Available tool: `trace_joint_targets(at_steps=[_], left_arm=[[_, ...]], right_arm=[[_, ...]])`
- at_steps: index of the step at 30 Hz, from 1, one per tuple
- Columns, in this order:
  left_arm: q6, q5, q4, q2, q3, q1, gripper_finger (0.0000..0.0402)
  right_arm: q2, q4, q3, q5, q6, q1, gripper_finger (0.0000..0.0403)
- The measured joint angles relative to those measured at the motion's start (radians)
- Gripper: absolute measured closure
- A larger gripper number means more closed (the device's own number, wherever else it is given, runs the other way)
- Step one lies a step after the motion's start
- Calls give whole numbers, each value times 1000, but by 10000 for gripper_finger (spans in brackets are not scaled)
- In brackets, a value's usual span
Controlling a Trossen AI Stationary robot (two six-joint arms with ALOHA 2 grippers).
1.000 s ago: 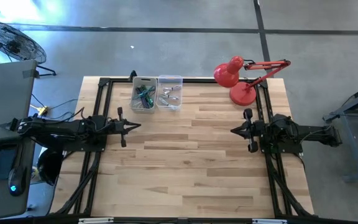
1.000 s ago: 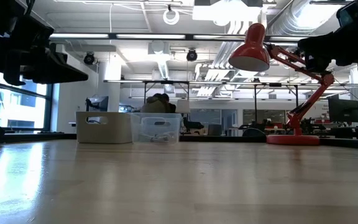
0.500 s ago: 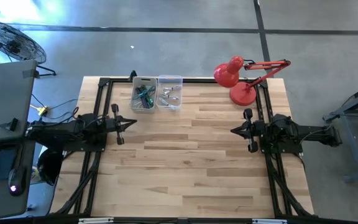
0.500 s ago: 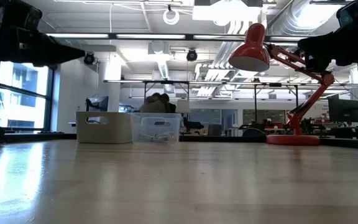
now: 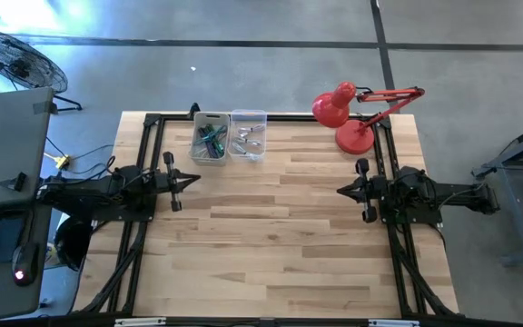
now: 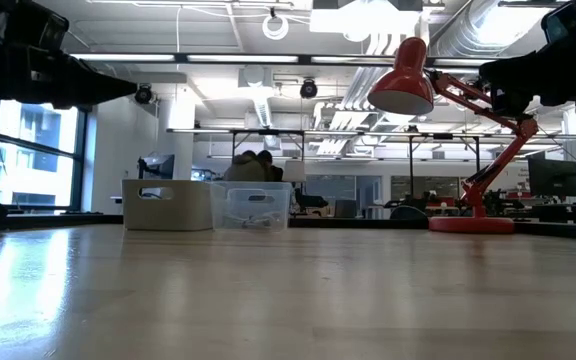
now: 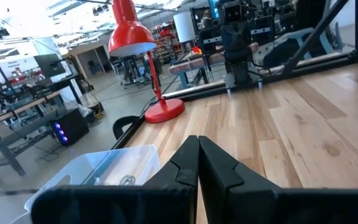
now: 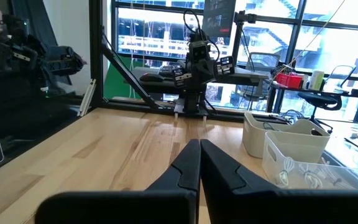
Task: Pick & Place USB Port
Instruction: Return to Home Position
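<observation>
Room: open workshop floor of gray concrete around a wooden counter (image 5: pixel 271 236), with a red lamp (image 5: pixel 350 116) standing at the counter's upper right in the high view.
Bins: the gray bin (image 5: pixel 211 114) and the transparent bin (image 5: pixel 249 113) sit side by side, touching, at the upper middle of the counter.
Cables: the patterned charger cables (image 5: pixel 210 139) lie in the gray bin and the white charger cables lie in the transparent one. I see none out on the boards.
Left end effector (image 5: pixel 194 179): it hangs at the middle left of the high view, over the counter's left side. It points toward the centre, fingers pressed together and holding nothing. It is below the gray bin in the frame and apart from it.
Right end effector (image 5: pixel 340 191): at the middle right, facing its twin. Its fingers are closed too, and empty.
Step in hand: by my reading the sorting is finished and the arms are being parked.
Doing it well: draw each arm straight back to its own side, level and slow. Leave the fingers closed so nothing snags. Steer the left arm wide of the gray bin, its nearest neighbour, and the right arm wide of the lamp.
</observation>
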Motion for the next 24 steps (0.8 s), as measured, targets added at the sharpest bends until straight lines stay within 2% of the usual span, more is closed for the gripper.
trace_joint_targets(at_steps=[24], left_arm=[[0, 0, -14, 0, 2, 0, 400]], right_arm=[[0, -1, 0, 0, 0, 0, 402]])
